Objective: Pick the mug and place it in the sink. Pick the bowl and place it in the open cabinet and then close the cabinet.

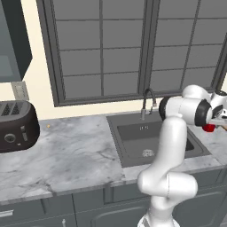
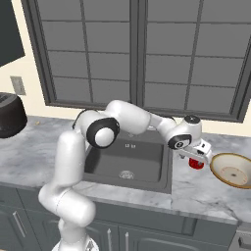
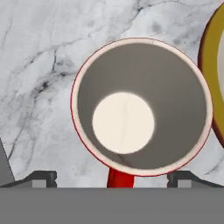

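The red mug (image 3: 140,107) stands upright on the marble counter right of the sink (image 1: 133,153), white inside, with its handle toward the bottom of the hand view. My gripper (image 3: 113,178) hovers straight above it, open, one fingertip on either side of the handle and touching nothing. From the right base view the gripper (image 2: 197,153) sits just over the mug (image 2: 196,164), and the tan bowl (image 2: 233,170) lies right beside it. The bowl's rim (image 3: 213,87) shows at the right edge of the hand view. The cabinet (image 1: 13,40) hangs at the upper left, cut off by the frame.
A dark gooseneck faucet (image 1: 148,101) rises behind the sink basin (image 2: 122,154). A dark toaster (image 1: 17,126) stands on the counter at the far left. Large grey windows (image 1: 133,44) span the wall behind. Bare marble counter (image 1: 75,150) lies between toaster and sink.
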